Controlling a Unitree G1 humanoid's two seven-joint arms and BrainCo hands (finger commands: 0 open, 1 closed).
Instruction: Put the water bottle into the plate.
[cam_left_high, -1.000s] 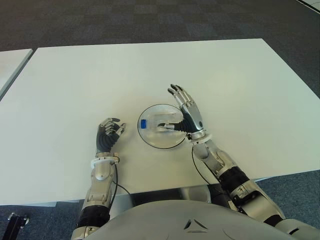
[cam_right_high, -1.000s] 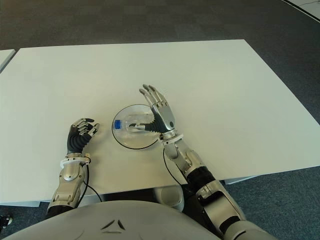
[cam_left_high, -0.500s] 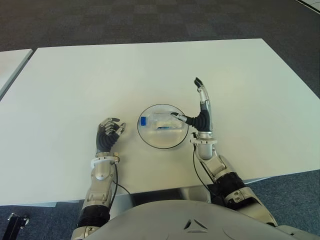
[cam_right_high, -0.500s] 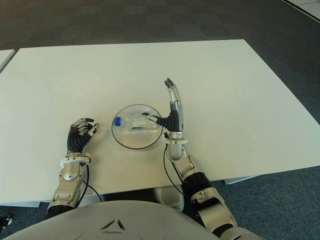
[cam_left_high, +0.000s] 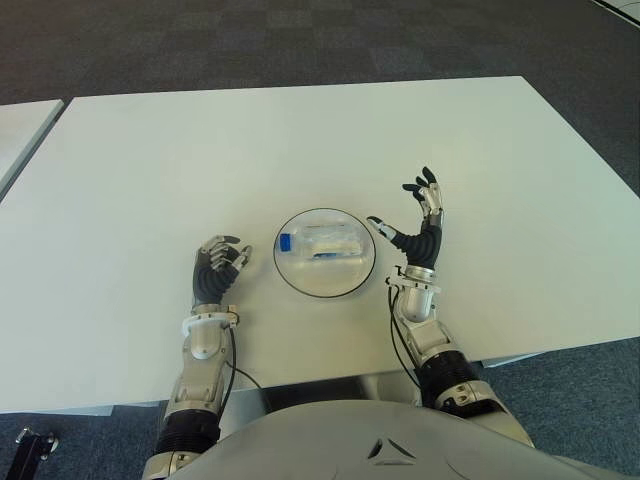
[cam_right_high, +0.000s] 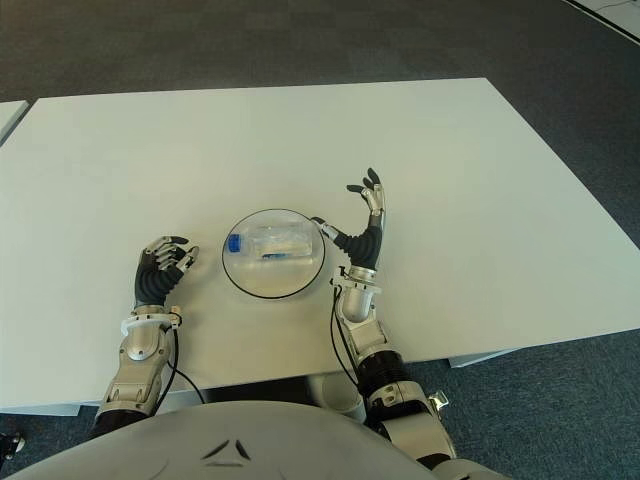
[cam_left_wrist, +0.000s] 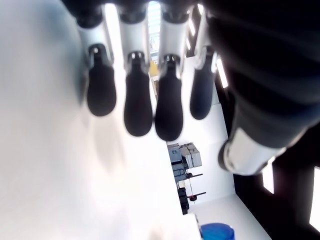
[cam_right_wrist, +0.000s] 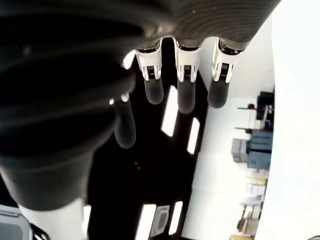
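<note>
Clear water bottle (cam_left_high: 322, 243) (one), one plate (cam_left_high: 300, 281)

the counter (cam_left_high: 300, 140) is smooth matt white. the plate (cam_left_high: 325, 284) looks like clear glass or plastic (hard to tell) with a dark rim. the water bottle (cam_left_high: 322, 243) is clear glossy plastic, blue-capped. each robot hand (cam_left_high: 418, 222) has silvery metal links and matt black pads.
</note>
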